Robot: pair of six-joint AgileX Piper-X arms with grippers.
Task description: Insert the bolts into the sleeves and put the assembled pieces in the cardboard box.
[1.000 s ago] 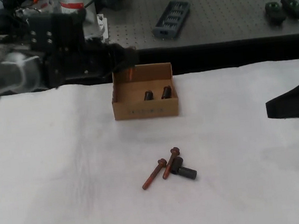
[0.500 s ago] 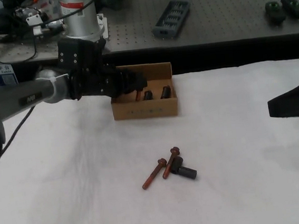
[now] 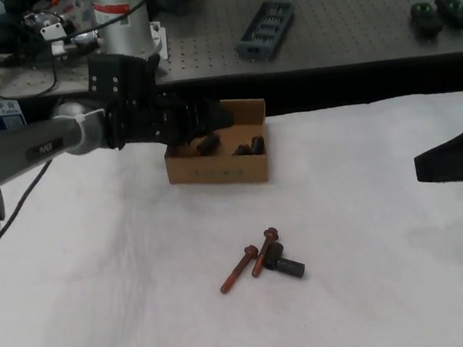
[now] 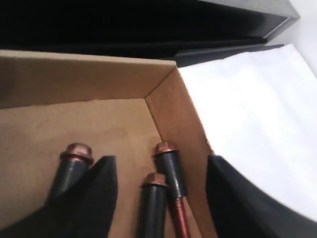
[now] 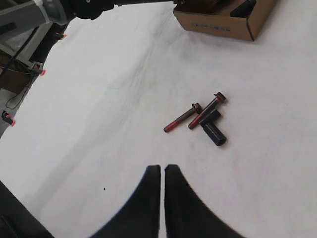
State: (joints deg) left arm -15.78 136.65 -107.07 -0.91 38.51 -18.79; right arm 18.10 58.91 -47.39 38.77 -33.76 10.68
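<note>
**Box.** A brown open-topped cardboard box [image 3: 215, 173] sits toward the far side of the white cloth [image 3: 104, 300]. The left gripper [image 3: 204, 129] hangs over its left part and hides that corner of the interior from above. Its fingers [image 4: 101, 193] are spread wide and grip nothing. Below them in the box lie 3 assembled pieces [image 4: 168, 168], each a copper-coloured bolt in a black sleeve. 2 are close to a side wall and 1 lies apart.

**Loose parts.** Nearer the arms lie 2 copper-coloured bolts [image 3: 239, 269] side by side and 2 short black cylindrical sleeves [image 3: 292, 268]. 1 sleeve touches the right-hand bolt; whether it is fitted on cannot be told.

**Right arm.** The right gripper [image 5: 162, 171] hovers at the cloth's right side, well apart from the loose parts, fingers pressed together, holding nothing.

**Surroundings.** On the dark perforated benchtop [image 3: 348, 23] behind are a blue-grey slotted rack [image 3: 265, 27] and 2 dark round fittings [image 3: 440, 12].
</note>
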